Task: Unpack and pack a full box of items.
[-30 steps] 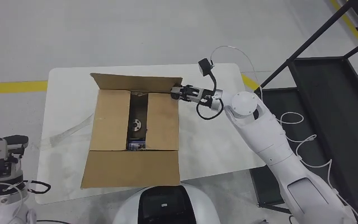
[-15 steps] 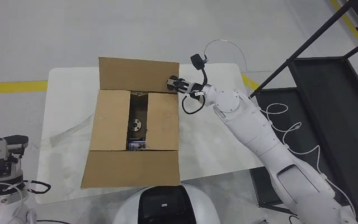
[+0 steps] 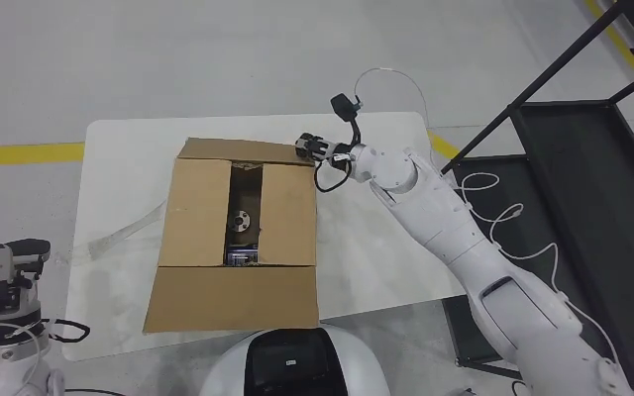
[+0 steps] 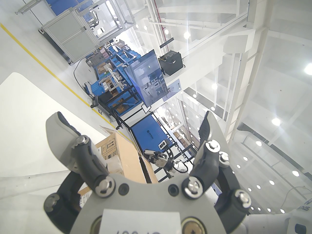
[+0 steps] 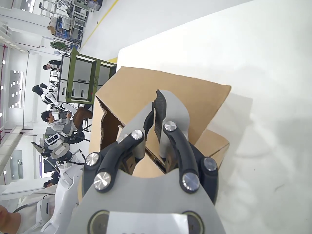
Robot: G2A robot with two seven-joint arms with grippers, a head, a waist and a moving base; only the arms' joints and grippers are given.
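A brown cardboard box (image 3: 233, 297) stands on the white table (image 3: 381, 262). Its two side flaps (image 3: 287, 213) are folded in, leaving a gap where dark items (image 3: 241, 221) show. The near flap lies spread outward. My right gripper (image 3: 309, 147) is at the box's far right corner, shut on the edge of the far flap (image 3: 238, 150), which stands steeply. In the right wrist view the gripper (image 5: 154, 105) pinches that flap (image 5: 175, 86). My left gripper (image 4: 134, 120) is open and holds nothing, low at the table's left, pointing up; it sees the box (image 4: 121, 152) from the side.
A strip of clear plastic (image 3: 119, 233) lies on the table left of the box. A black metal rack (image 3: 575, 148) stands right of the table. Bare table surface lies to the right of the box.
The right gripper moved left and away along the far edge with the far flap. The flap first swung outward and flatter, then came back up steeply over the box's far edge.
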